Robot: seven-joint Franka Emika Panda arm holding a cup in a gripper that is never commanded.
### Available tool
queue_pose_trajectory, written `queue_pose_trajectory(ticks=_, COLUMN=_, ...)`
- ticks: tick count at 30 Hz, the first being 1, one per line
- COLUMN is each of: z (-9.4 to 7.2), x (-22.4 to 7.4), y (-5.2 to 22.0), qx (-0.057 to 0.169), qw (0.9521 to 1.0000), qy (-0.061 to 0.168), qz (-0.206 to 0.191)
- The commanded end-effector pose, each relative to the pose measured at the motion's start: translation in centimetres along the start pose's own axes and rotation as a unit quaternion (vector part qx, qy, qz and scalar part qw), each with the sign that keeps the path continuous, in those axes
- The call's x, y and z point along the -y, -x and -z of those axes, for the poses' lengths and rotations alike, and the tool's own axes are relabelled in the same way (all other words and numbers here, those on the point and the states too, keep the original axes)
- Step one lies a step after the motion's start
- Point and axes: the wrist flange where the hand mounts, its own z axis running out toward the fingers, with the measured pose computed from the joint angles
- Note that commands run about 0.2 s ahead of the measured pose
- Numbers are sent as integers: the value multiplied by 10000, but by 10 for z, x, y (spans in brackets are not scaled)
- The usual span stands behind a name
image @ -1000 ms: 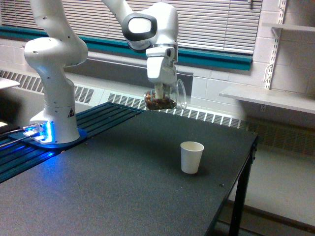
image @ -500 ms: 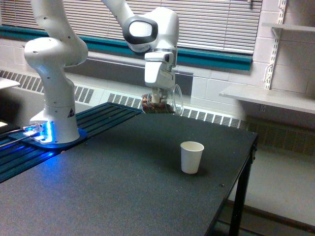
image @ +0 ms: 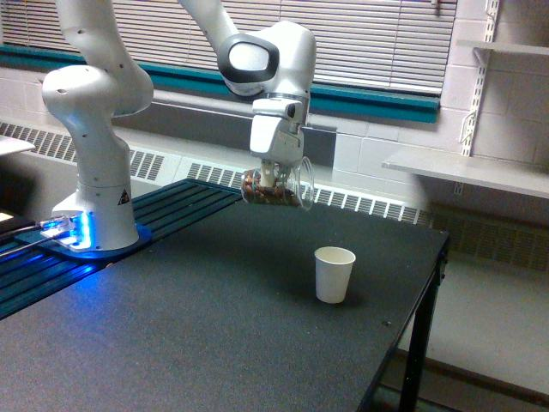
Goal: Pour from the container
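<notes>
- Gripper (image: 273,176): pointing down from the white arm (image: 94,94), pinching the container; the fingers sit against its wall, though the exact contact is partly hidden by the glare of the clear side.
- Container (image: 276,187): clear, wide-mouthed, held in the air well above the table, tipped well over toward its side with the mouth toward the exterior view's right. Brown nuts (image: 264,196) lie along its lower wall. None is seen falling.
- Cup (image: 334,274): white paper, upright, mouth open, standing on the table below the container and off to the exterior view's right; well apart from it. Likely the receiver, set where a pour from above can reach it.
- Judgement: the tilt suits a pour, but the mouth looks short of being over the cup, so nuts released now would probably miss it; the container seems to need carrying further right first.
- Table (image: 206,343): dark, matte, speckled top, bare apart from the cup; arm base (image: 90,227) stands at its far left by a blue glow.
- Room: closed blinds (image: 377,43) over a teal band, white block wall, radiator grille (image: 360,202) along the back, grey shelves (image: 467,172) at right.
</notes>
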Motion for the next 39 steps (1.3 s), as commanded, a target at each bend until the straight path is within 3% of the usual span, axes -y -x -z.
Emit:
queue_pose_trajectory(ticks=1, z=0, x=2, y=-3, qx=10, qw=10000, qy=72, qz=-34)
queue_pose_trajectory(ticks=39, z=-10, x=21, y=-8, qx=128, qw=9990, qy=403, qz=126)
